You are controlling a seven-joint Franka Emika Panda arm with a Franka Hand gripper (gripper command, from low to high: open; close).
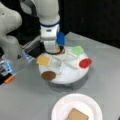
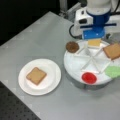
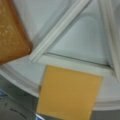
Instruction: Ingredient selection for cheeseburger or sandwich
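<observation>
The ingredients lie in a white divided round tray point(image 1: 65, 75) point(image 2: 75, 65). In both front views I see the yellow cheese square point(image 1: 43, 60) point(image 2: 94, 43), dark brown patty point(image 1: 48, 75) point(image 2: 72, 46), green lettuce point(image 1: 77, 50) point(image 2: 113, 71) and red tomato disc point(image 1: 85, 63) point(image 2: 89, 78). One toast square point(image 2: 112, 51) point(image 1: 61, 51) sits in the tray, partly hidden by the arm in a front view. My gripper point(image 1: 53, 49) point(image 2: 93, 37) hangs low over the tray by the cheese. The wrist view shows the cheese point(image 3: 67, 93) just below and the toast point(image 3: 11, 32) at left, no fingers. For the sandwich, a single toast square point(image 1: 77, 115) point(image 2: 36, 75) lies on the plate.
The white paper plate point(image 1: 62, 105) point(image 2: 51, 67) stands on the grey table, apart from the tray. My robot arm's base point(image 1: 10, 42) and an orange-tipped object point(image 1: 9, 79) are at a front view's left. Black background lies beyond the table's far edge.
</observation>
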